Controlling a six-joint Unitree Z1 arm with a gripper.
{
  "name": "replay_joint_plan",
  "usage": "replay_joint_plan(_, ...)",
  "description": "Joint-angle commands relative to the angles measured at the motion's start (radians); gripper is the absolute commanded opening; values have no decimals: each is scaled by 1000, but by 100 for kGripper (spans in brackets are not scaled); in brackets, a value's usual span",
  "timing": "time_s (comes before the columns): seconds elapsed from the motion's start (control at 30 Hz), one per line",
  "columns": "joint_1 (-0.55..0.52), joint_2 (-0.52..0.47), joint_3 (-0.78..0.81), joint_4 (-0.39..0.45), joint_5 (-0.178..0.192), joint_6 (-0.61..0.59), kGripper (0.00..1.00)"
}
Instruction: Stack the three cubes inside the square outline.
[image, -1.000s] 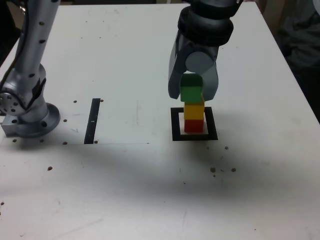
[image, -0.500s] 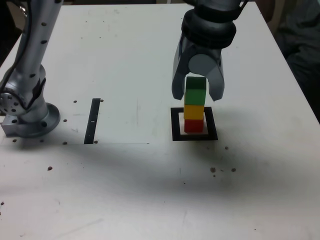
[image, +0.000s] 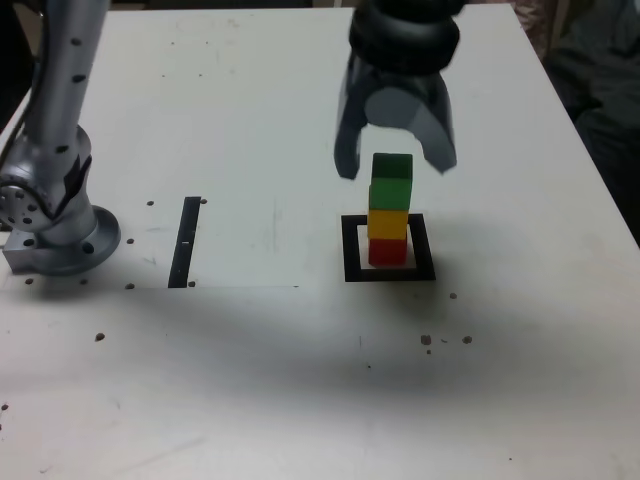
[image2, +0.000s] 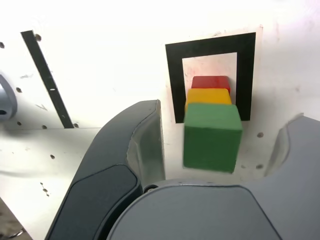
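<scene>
Now the stack is up: small matte red cube (image: 388, 250) sits inside the thick black square outline (image: 350, 250) on its white centre, small matte yellow cube (image: 388, 222) on top of red, small matte green cube (image: 391, 180) on top of yellow. All three touching in one column; green looks shifted a touch off the yellow one's edges in the wrist view, not much. Grey robot hand (image: 397, 168) hangs just above and around the green cube, jaws spread apart, a clear gap on both sides of green, nothing held. White table (image: 250, 120) around the outline is bare apart from a narrow black strip (image: 186, 241), well off toward the exterior view's left of the outline, and the arm's grey base (image: 55, 235) beyond it.

Step in hand, as I judge it: release and retreat. Do it well by lifting straight up off the outline with jaws kept wide, no sideways drift until the fingertips (image: 346, 165) clear the green top. A brush on green could topple the column. Task looks essentially done.
</scene>
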Motion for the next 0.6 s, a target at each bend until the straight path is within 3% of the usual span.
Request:
replay_joint_plan(0.0,-9,-44,18,8,9,-13,100)
replay_joint_plan(0.33,-27,-235,230,5,25,-75,100)
replay_joint_plan(0.57,-27,-340,449,-62,14,-110,100)
